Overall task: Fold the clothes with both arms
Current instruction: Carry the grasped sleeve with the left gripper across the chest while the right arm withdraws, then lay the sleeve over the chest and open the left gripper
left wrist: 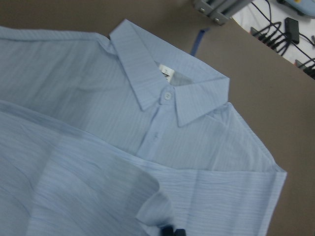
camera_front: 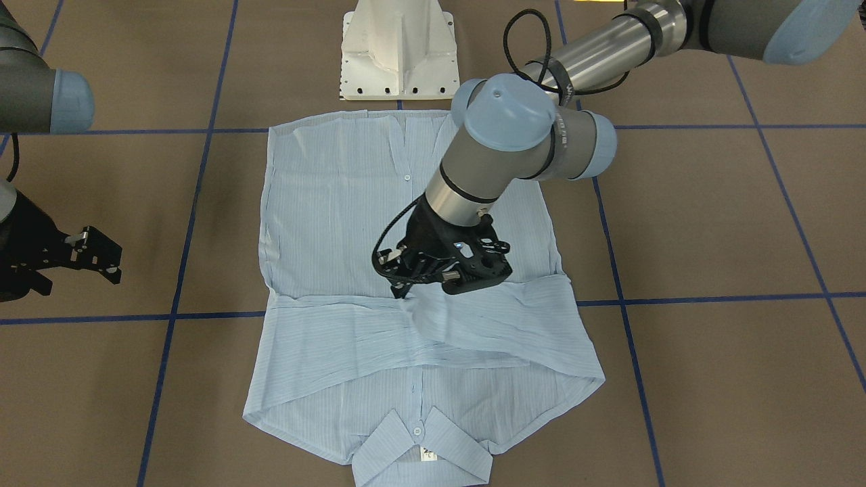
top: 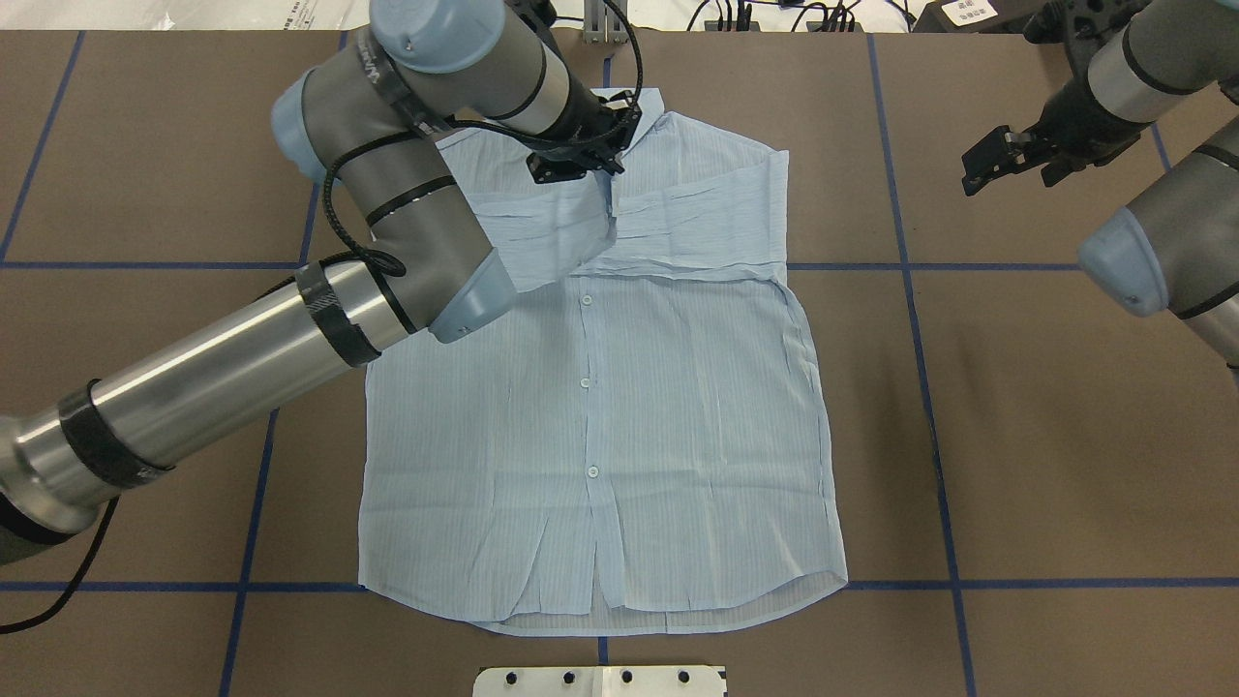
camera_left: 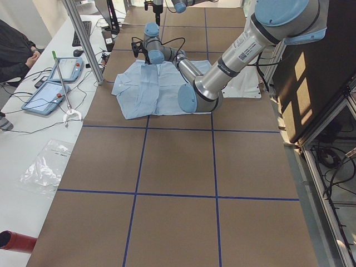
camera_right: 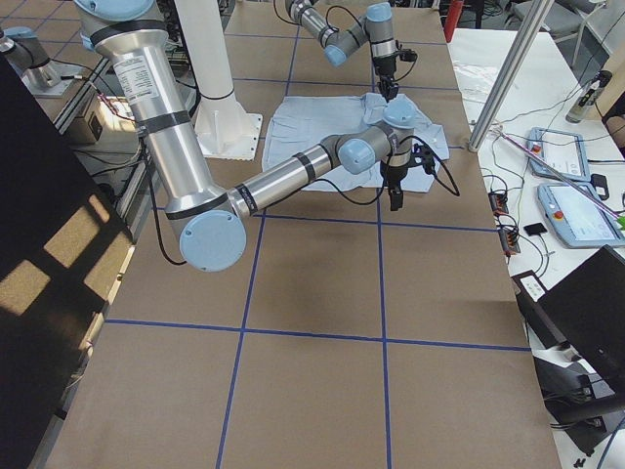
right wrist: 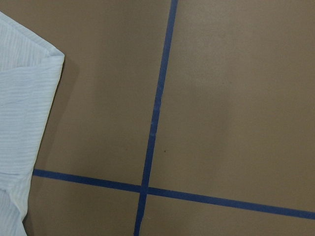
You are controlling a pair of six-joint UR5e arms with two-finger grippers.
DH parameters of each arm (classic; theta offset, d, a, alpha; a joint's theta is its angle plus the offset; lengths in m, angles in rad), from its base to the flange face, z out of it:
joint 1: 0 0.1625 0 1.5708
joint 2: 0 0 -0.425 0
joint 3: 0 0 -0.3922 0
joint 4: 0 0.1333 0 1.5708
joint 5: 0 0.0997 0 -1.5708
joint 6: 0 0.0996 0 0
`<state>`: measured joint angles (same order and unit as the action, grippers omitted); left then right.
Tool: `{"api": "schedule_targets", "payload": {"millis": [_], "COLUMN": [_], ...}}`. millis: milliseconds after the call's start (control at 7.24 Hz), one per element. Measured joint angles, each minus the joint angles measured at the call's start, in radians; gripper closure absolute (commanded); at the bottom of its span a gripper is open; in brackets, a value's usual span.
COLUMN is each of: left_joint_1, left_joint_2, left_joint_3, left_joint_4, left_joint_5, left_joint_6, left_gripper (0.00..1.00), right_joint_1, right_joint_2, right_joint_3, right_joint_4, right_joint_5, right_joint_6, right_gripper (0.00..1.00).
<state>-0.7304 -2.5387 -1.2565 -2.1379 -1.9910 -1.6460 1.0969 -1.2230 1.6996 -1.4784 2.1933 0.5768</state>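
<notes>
Shirt [top: 678,407] lies flat on the desk [top: 1016,436], front up and buttoned, roughly at centre. Hem sits near the white pedestal [camera_front: 399,54]; collar [camera_front: 446,439] is on the far side from the robot, with the white label [camera_front: 427,454] visible inside it. Both sleeves are folded inward across the chest, just below the collar. Right sleeve [top: 707,218] lies flat. Left sleeve [top: 542,237] overlaps the placket, and its end rises off the body of the shirt.

Left arm [top: 242,368] reaches over the shirt, wrist tilted down above the chest. Its jaws are clenched on the end of the left sleeve: the wrist view shows the cloth drawn up in a peak to the dark tips at the bottom edge.

Right arm [top: 1186,198] is well apart from the shirt, off to the robot's right. Its jaws are released, grasping nothing, held above bare desk. Its wrist view shows only a shirt edge and blue tape lines [right wrist: 156,108]
</notes>
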Motion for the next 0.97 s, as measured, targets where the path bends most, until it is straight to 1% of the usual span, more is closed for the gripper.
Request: {"api": "schedule_targets", "payload": {"millis": [276, 414, 552, 691, 829, 967], "left_joint_1": [0.032, 0.045, 0.058, 0.074, 0.092, 0.115], "left_joint_2": [-0.047, -0.055, -0.057, -0.057, -0.058, -0.064], "left_joint_3": [0.092, 0.113, 0.122, 0.132, 0.151, 0.167], "left_joint_4": [-0.113, -0.141, -0.154, -0.169, -0.191, -0.209], "left_joint_5": [0.004, 0.013, 0.033, 0.058, 0.088, 0.130], "left_joint_6": [-0.036, -0.040, -0.042, -0.043, -0.043, -0.044], "left_gripper": [1.00, 1.00, 0.79, 0.32, 0.00, 0.00], "right_joint_1": [0.000, 0.000, -0.002, -0.003, -0.007, -0.011], "right_joint_2": [0.002, 0.004, 0.007, 0.009, 0.010, 0.011], "right_joint_3": [0.000, -0.001, -0.004, -0.007, -0.011, -0.013], "right_joint_4": [0.001, 0.000, 0.001, 0.003, 0.006, 0.009], "right_joint_5": [0.000, -0.001, -0.002, -0.004, -0.005, -0.006], "right_joint_6": [-0.003, -0.003, -0.003, -0.002, 0.000, 0.004], "right_gripper": [0.00, 0.00, 0.00, 0.00, 0.00, 0.00]}}
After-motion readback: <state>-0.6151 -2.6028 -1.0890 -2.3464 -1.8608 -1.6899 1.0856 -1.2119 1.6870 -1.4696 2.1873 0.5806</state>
